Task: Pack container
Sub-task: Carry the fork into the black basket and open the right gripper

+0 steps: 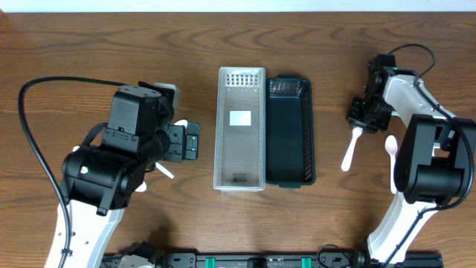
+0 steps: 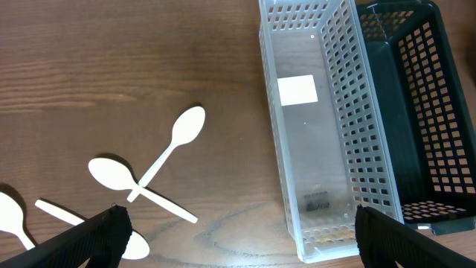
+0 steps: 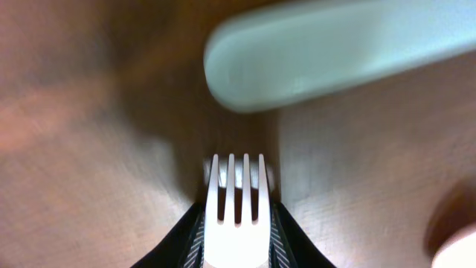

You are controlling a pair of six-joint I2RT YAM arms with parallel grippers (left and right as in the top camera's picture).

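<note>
A clear white basket and a black basket stand side by side mid-table, both without utensils. My right gripper is low over the table at the right and shut on a white plastic fork, whose tines stick out between the fingers. My left gripper is open wide and empty. It hovers above several white spoons lying crossed on the wood left of the clear basket. The black basket also shows in the left wrist view.
The handle of the held fork sticks out from my right gripper, and a white utensil lies further right beside the arm. A blurred white handle crosses the right wrist view just beyond the fork.
</note>
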